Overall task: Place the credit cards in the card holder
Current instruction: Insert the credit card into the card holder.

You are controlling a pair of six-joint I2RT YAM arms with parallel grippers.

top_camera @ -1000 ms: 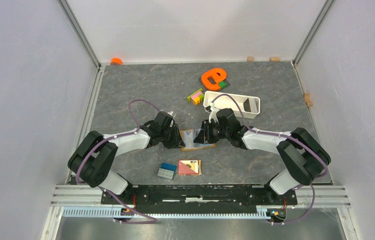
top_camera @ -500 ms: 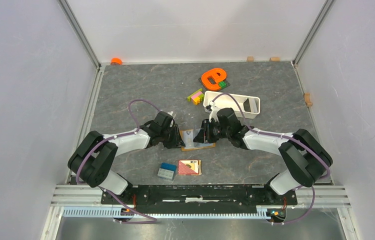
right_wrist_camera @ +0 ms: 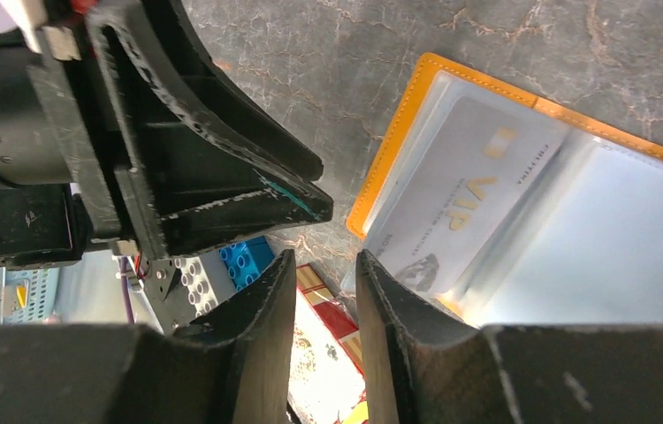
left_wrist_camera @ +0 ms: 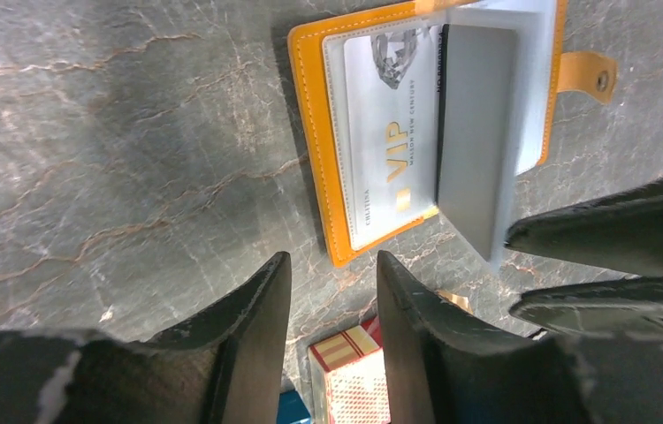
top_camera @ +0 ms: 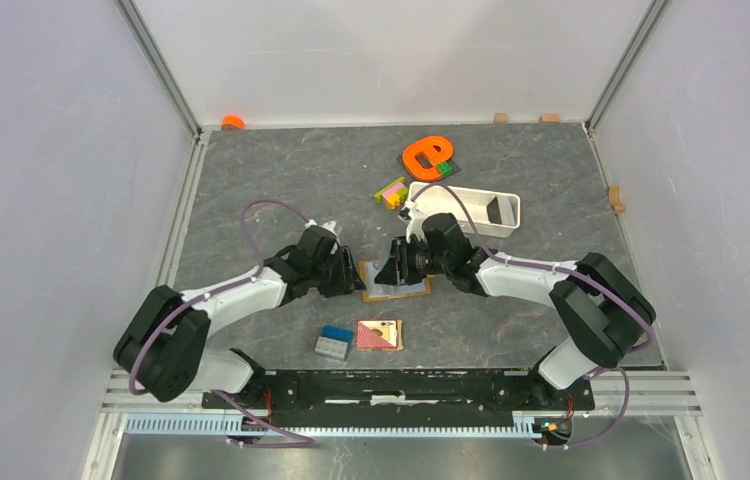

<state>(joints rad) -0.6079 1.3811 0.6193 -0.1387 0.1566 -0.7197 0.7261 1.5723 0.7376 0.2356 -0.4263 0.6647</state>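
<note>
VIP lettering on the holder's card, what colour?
Gold, on the pale grey card; clearest in left wrist view.

Setting: robotics lab test cell. Evidence: plain white panel walls [top_camera: 41, 150] on aluminium posts [top_camera: 156, 65]; grey stone-patterned tabletop [top_camera: 281, 170]; black mounting bar [top_camera: 401, 385] at 6 o'clock, bolted across aluminium rails [top_camera: 151, 382].

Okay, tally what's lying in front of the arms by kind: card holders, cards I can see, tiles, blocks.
card holder: 1
credit card showing in it, marked VIP: 1
red-and-tan tile: 1
blue-and-grey block: 1
Total: 4
</note>
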